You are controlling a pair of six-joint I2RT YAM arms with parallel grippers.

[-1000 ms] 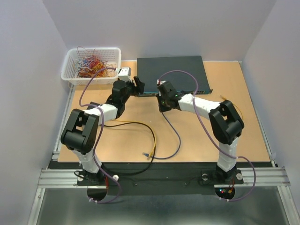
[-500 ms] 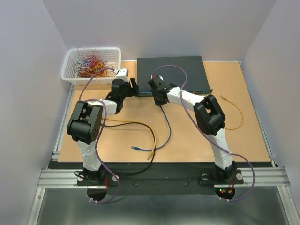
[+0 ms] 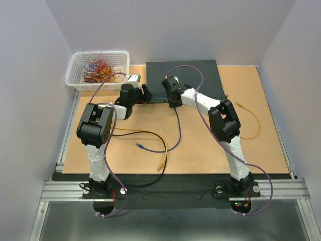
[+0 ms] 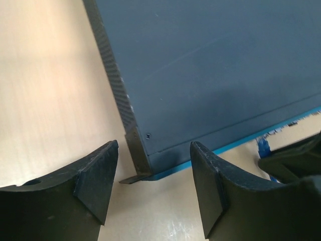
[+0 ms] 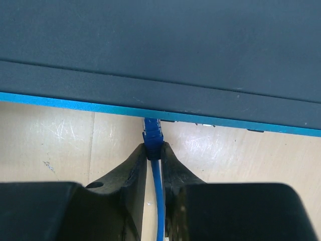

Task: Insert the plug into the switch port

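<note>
2 grippers up against the front of the network switch point(image 3: 183, 75). In the right gripper point(image 5: 153, 150), pinched tight between both fingertips: the blue plug point(image 5: 152, 131), nose forward and touching the switch's blue front edge point(image 5: 60, 102). Impossible to tell whether seated in a port. Behind the plug, running back between the fingers: its blue cable point(image 5: 159, 201). Seen from the top view, trailing over the wooden table point(image 3: 251, 150) to 1 loose blue end point(image 3: 141, 146) near the middle.

Left gripper point(image 4: 153, 160) spread wide, gripping nothing, 1 finger to either side of the switch's front left corner and its small mounting bracket point(image 4: 134, 150), apart from both. Off to the right in the left wrist view, the same plug and the dark right gripper, just beside the front edge.

Further out: 1 white basket point(image 3: 98, 68) of tangled coloured cables at the table's far left corner, 1 yellow cable point(image 3: 160, 164) ending near the table's front edge, and 1 more yellow cable point(image 3: 253, 120) on the right side of the table.
</note>
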